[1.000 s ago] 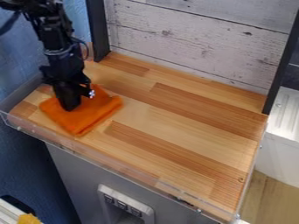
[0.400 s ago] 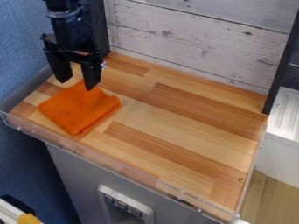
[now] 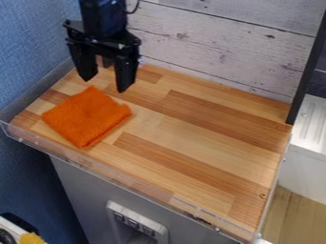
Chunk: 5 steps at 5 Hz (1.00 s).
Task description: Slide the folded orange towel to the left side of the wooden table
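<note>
Of light and dark wood strips, a broad worktop (image 3: 197,138), set at a slant across the view. Behind it, a backboard of whitewashed planks (image 3: 223,52), with dark seams and small knots. At left, a textured blue surface (image 3: 32,52). Beneath the near edge, a grey front (image 3: 83,183), with a pale panel of dark switches (image 3: 137,221) low in the view. At right, a slim black post (image 3: 305,71) and, beyond it, a white ribbed surface (image 3: 312,121). From the top edge, at upper left, a black arm (image 3: 105,16), pointing downward and ending in a black hand (image 3: 105,85), with fingers spread well apart and tips just beyond the far corner of an orange cloth (image 3: 86,116). Cloth folded into a thick, roughly square pad, lying flat near the left end of the worktop. Along the near edge, a low transparent rim (image 3: 137,183). At lower left, a small yellow item (image 3: 30,238).
</note>
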Each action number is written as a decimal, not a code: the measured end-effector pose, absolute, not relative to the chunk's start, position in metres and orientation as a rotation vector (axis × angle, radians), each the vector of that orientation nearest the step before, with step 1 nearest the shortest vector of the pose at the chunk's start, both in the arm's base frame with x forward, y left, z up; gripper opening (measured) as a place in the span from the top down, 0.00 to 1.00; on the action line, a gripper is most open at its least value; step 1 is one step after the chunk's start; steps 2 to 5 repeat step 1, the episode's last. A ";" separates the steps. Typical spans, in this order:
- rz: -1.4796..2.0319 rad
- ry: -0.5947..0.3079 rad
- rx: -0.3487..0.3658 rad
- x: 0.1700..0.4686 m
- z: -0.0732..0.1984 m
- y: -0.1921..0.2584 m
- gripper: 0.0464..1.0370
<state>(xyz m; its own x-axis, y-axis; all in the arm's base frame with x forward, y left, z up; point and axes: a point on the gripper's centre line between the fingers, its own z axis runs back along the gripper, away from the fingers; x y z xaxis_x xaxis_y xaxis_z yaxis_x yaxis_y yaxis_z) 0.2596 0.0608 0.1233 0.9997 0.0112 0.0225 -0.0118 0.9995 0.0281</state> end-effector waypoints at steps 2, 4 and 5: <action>0.005 -0.006 0.021 0.258 0.128 0.041 0.04; 0.005 -0.006 0.021 0.258 0.128 0.041 0.04; 0.005 -0.006 0.021 0.258 0.128 0.041 0.04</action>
